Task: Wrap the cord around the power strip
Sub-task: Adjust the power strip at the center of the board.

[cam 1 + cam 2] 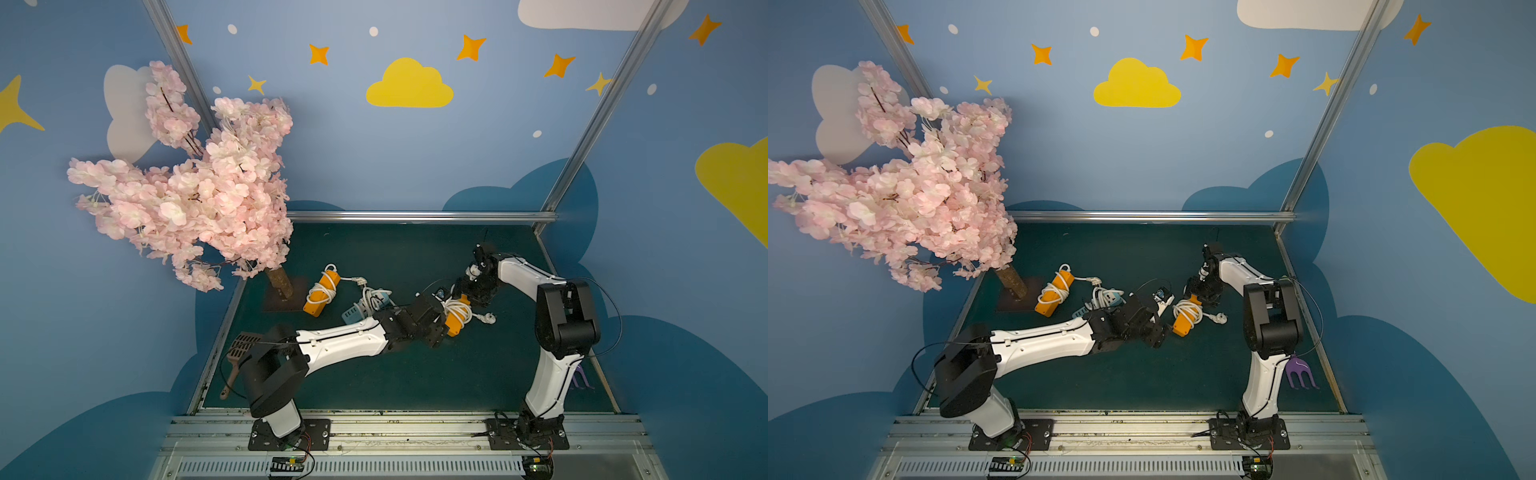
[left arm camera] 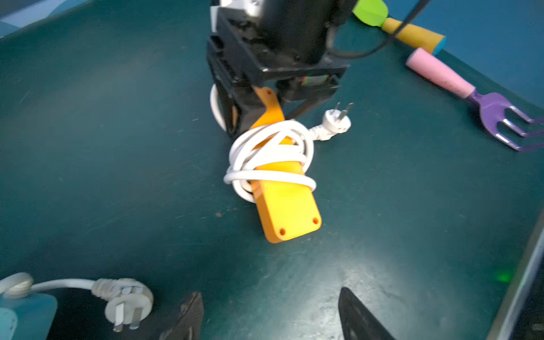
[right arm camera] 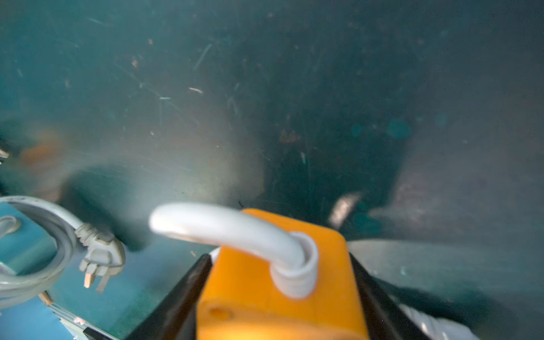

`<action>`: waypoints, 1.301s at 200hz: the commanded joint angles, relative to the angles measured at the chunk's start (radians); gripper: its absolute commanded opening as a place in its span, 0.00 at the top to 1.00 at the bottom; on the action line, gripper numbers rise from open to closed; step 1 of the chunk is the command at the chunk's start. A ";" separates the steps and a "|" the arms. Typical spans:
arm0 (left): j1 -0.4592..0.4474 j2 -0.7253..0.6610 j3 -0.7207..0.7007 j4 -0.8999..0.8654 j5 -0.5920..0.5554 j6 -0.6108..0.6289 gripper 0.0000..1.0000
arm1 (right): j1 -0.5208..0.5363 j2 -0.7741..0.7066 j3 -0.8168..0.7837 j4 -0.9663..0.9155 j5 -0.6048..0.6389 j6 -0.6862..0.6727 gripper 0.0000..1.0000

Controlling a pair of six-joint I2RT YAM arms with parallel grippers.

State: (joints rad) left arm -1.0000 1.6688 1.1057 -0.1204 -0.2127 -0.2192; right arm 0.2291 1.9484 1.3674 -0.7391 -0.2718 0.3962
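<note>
An orange power strip (image 1: 454, 323) (image 1: 1183, 325) (image 2: 287, 206) lies on the green table right of centre. Its white cord (image 1: 456, 309) (image 2: 265, 156) is looped several times around its middle, and the plug (image 1: 487, 319) (image 2: 335, 123) lies loose beside it. My right gripper (image 1: 463, 297) (image 1: 1194, 297) (image 2: 253, 112) (image 3: 279, 265) is shut on the strip's far end, where the cord (image 3: 223, 226) leaves the body. My left gripper (image 1: 440, 329) (image 1: 1160, 329) (image 2: 270, 312) is open and holds nothing, its fingertips a short way off the strip's near end.
A second orange strip (image 1: 322, 293) with wound cord lies left, near the blossom tree's trunk (image 1: 282, 286). A blue strip (image 1: 365, 309) with its plug (image 2: 126, 303) sits by my left arm. A brown spatula (image 1: 239, 357) lies front left, a purple fork (image 1: 1300, 372) (image 2: 500, 117) right.
</note>
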 commanded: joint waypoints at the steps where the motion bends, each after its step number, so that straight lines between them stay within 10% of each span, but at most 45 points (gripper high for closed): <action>1: 0.028 -0.027 -0.038 0.041 0.002 0.027 0.27 | 0.010 -0.039 0.030 -0.065 0.033 -0.013 0.25; 260: 0.045 -0.020 -0.049 0.076 -0.020 0.021 0.27 | 0.018 -0.115 0.080 -0.117 0.031 -0.014 0.13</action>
State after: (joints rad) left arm -0.9611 1.6672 1.0508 -0.0525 -0.2188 -0.2073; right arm 0.2558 1.8759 1.4437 -0.8349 -0.2478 0.3912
